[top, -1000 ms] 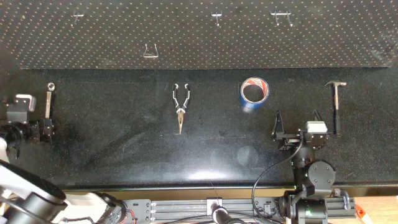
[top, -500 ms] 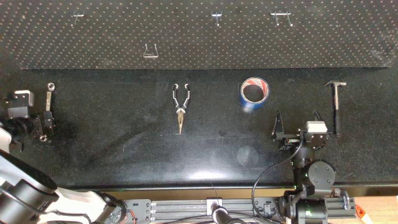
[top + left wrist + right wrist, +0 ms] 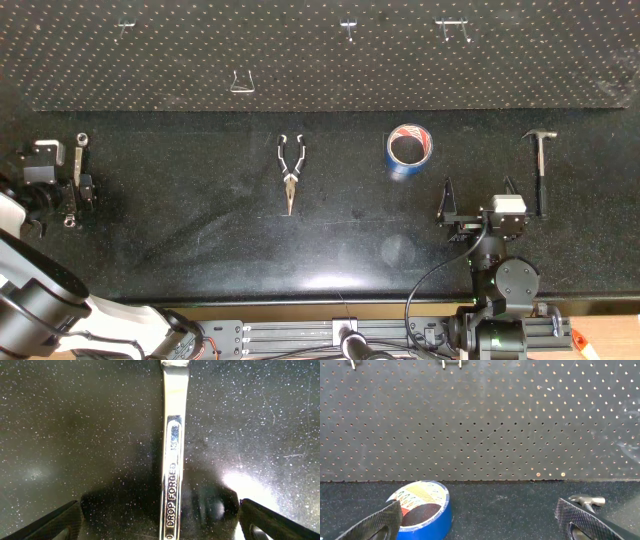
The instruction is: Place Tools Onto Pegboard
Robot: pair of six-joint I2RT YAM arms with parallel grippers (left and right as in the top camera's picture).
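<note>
A steel wrench [image 3: 78, 160] lies at the far left of the black table, its shank [image 3: 172, 450] running straight up the left wrist view. My left gripper [image 3: 73, 195] [image 3: 160, 527] is low over it, open, with one finger on each side of the shank and neither touching it. Pliers [image 3: 291, 172] lie at the table's middle. To their right sits a blue tape roll [image 3: 408, 148] [image 3: 420, 505], and a hammer [image 3: 540, 162] [image 3: 587, 501] lies at the far right. My right gripper [image 3: 479, 195] stands open near the front edge, between tape and hammer, holding nothing.
The pegboard [image 3: 320, 60] [image 3: 480, 425] covers the back and carries metal hooks: one at the left [image 3: 124, 27], a wide one [image 3: 241, 83], one at the middle [image 3: 347, 27] and a double one [image 3: 452, 28]. Bare table lies between the wrench and the pliers.
My left gripper has shifted right and toward the pegboard, so its fingers now straddle the wrench. The right arm and the other tools have not moved.
</note>
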